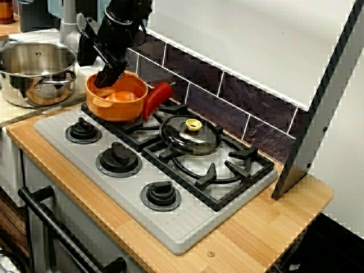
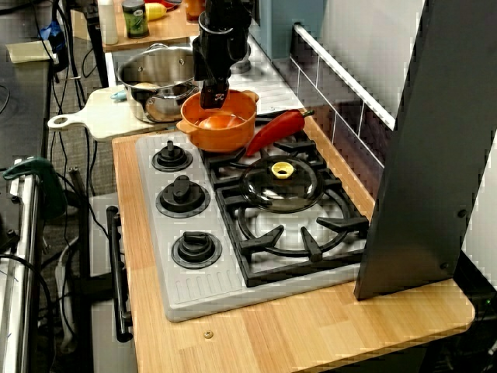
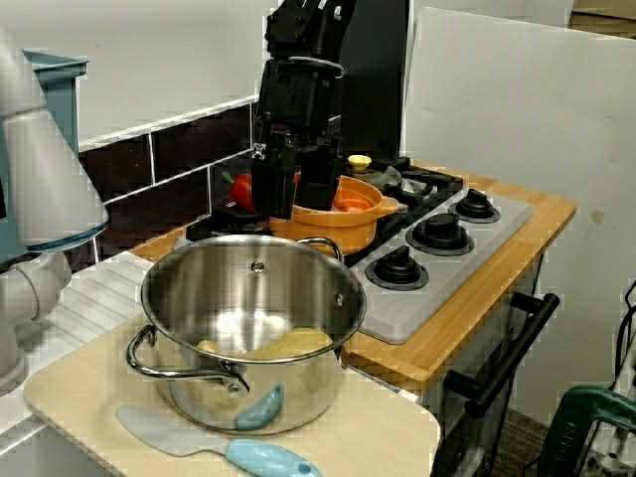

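Orange pot (image 1: 116,108) stands on the rear left burner of the grey stove (image 1: 187,227), close to the dark tiles (image 1: 239,96), with something orange lying inside it.

Going from the left in the view across the stove, a steel pot (image 1: 37,71) stands off the stove on a pale cutting board (image 3: 388,437). In the view from behind the steel pot, pale yellow pieces lie on its bottom and a light blue spatula (image 3: 229,452) lies on the board in front of it.

Next comes the black end effector (image 1: 110,78), tilted down from above with its tips at the orange pot's rear left rim. Its 2 fingers (image 3: 273,184) stand side by side with a narrow gap between them. Whether they clamp the rim or only stand at it, I cannot tell.

Just right of the pot, a red pepper (image 1: 157,99) leans against its wall, its stem end toward the tiles. Further right, a glass lid (image 1: 190,135) with a yellow knob lies flat on the black grate (image 1: 227,170) of the right burner, apart from the pot.

Along the stove's front edge, 3 black dials (image 1: 118,159) sit in a row. The stove rests on a wooden table (image 1: 267,227). At the far right, a grey panel (image 1: 318,114) leans with its foot on the table.
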Robot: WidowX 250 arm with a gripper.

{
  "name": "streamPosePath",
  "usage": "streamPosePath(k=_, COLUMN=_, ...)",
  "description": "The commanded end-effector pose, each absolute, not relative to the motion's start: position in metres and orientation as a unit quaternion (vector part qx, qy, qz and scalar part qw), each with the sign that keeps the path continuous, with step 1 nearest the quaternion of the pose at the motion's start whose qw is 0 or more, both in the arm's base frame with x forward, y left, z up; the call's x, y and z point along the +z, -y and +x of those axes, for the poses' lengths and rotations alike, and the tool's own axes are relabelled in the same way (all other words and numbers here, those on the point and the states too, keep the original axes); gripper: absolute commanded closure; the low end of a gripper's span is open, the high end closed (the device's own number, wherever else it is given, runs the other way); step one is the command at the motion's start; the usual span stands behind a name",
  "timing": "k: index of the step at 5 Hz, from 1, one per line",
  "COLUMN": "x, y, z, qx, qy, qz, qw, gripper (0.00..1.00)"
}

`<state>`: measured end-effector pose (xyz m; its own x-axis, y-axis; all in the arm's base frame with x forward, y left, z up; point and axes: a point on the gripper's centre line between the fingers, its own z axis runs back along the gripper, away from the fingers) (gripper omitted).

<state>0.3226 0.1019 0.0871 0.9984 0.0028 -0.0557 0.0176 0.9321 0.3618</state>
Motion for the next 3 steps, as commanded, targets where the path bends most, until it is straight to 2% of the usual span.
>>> streamPosePath(k=1, x=0.087, y=-0.102, z=0.323, qx=-0.004, qy=-0.028, qz=0.184, qw=0.982, gripper=0.0)
streamPosePath(k=3, x=0.098, y=-0.098, z=0.325, qx=-0.011, qy=-0.046, qz=0.169, qw=0.984, gripper=0.0)
